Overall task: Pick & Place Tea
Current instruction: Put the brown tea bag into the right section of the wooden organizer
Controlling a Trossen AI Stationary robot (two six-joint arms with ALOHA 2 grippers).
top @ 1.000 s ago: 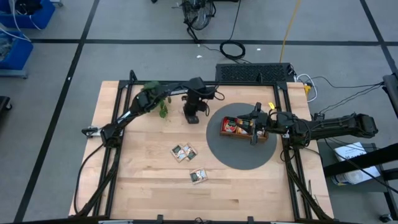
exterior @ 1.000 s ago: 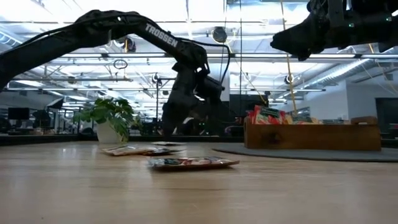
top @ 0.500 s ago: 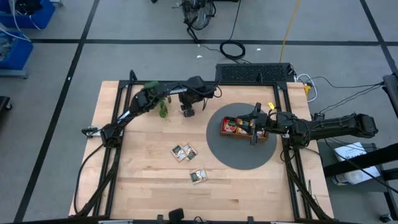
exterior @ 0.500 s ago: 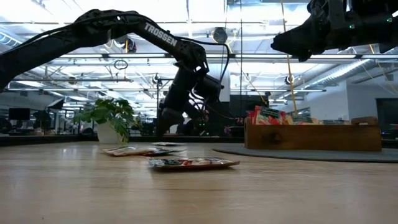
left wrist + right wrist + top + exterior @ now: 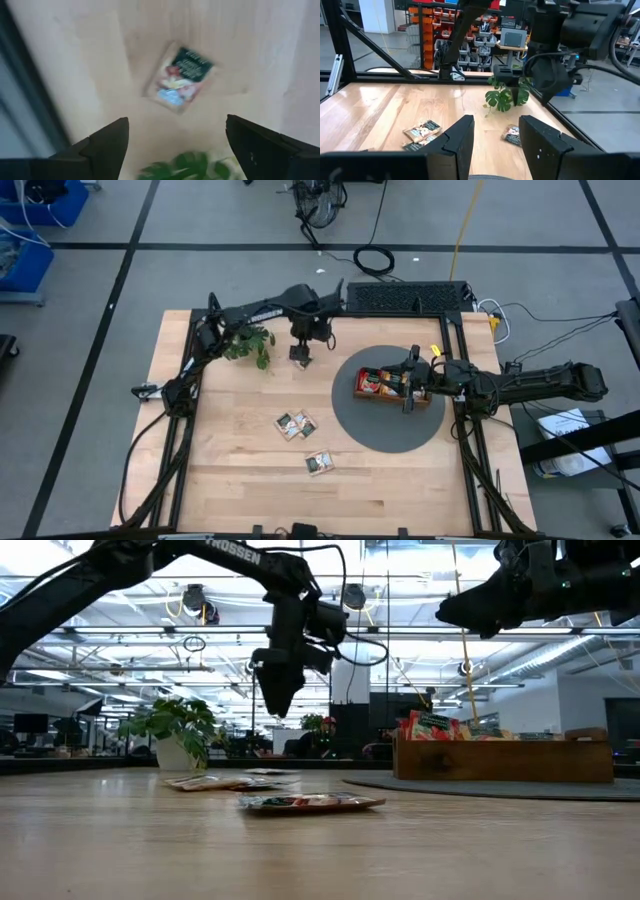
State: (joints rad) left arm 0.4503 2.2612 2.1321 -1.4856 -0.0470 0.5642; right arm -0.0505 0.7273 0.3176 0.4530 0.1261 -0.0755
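A tea sachet [image 5: 181, 80] lies flat on the wooden table next to the small plant [image 5: 250, 342]. My left gripper [image 5: 176, 120] hangs open above it, pointing down and clear of it [image 5: 275, 705]. Two more sachets [image 5: 296, 424] lie together mid-table, and one [image 5: 320, 463] lies nearer the front. The brown wooden tray [image 5: 392, 385] stands on a grey round mat [image 5: 385, 425] and holds several upright sachets [image 5: 432, 726]. My right gripper [image 5: 495, 127] is held level over the tray, open, with nothing between its fingers.
The potted plant [image 5: 180, 728] stands close to the left gripper, toward the table's left side. Black frame rails [image 5: 190, 370] run along the table's left and right sides. Bare wood stretches across the near half of the table [image 5: 250, 490].
My left gripper has risen from the table beside the plant to well above it, rolling about its wrist on the way. The sachet below it stays flat on the wood.
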